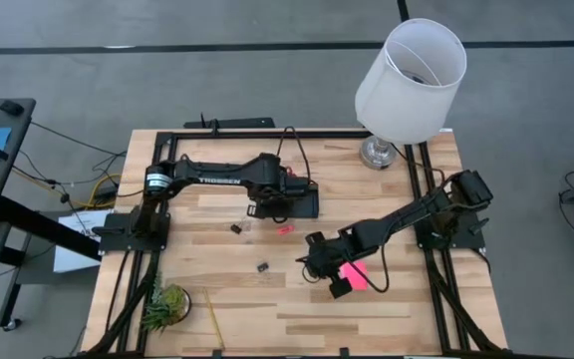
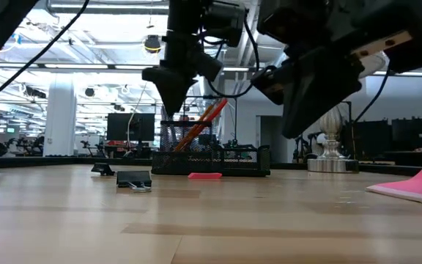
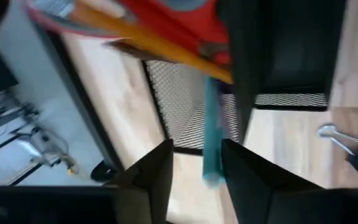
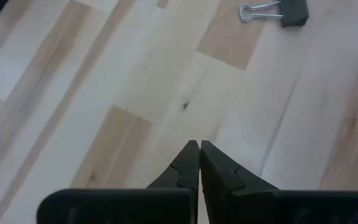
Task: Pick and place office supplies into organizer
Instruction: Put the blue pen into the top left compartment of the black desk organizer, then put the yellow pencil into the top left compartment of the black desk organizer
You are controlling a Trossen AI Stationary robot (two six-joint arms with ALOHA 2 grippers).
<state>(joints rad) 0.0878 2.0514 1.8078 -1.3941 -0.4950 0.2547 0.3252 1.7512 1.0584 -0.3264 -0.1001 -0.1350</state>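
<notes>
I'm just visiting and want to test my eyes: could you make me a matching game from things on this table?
Things:
1. sticky pad
2. lamp
3. plant
4. left gripper

Descriptions:
A. open, a teal pen between its fingers
B. white shade, at the table's far edge
C. bright pink, under the right arm
D. green, near the table's front left corner

Pairs: 1-C, 2-B, 3-D, 4-A

Left arm hides most of the organizer [image 1: 307, 204] from above.
</notes>
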